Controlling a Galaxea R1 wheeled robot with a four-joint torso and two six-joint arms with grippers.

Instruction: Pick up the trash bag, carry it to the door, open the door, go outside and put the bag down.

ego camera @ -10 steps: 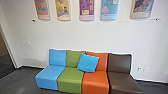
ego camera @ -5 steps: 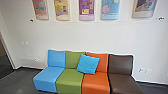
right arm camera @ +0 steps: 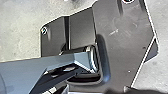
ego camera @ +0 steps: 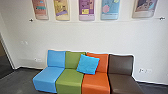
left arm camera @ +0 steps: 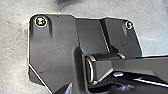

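Observation:
At the far left of the head view, a pale frame (ego camera: 8, 55) borders a darker opening (ego camera: 3, 62); whether it is a doorway, I cannot tell. In the left wrist view, the robot's own dark plate (left arm camera: 52, 47) and jointed bar lie over a grey floor. Similar robot parts, a plate (right arm camera: 122, 45) and a bar, appear in the right wrist view. Dark shapes along the lower edges of both wrist views are too unclear to identify, so how my grippers stand cannot be made out.
A row of joined seats, blue (ego camera: 47, 77), green (ego camera: 70, 78), orange (ego camera: 95, 81) and brown (ego camera: 122, 81), stands against the white wall (ego camera: 75, 37). A bright blue cushion (ego camera: 88, 64) leans on it. Several coloured panels hang above. Dark floor (ego camera: 18, 80) runs at the left.
The head camera has shifted slightly: the seats look a little larger and the panels at the sides sit a bit farther out. Over the last half second the view has hardly changed.

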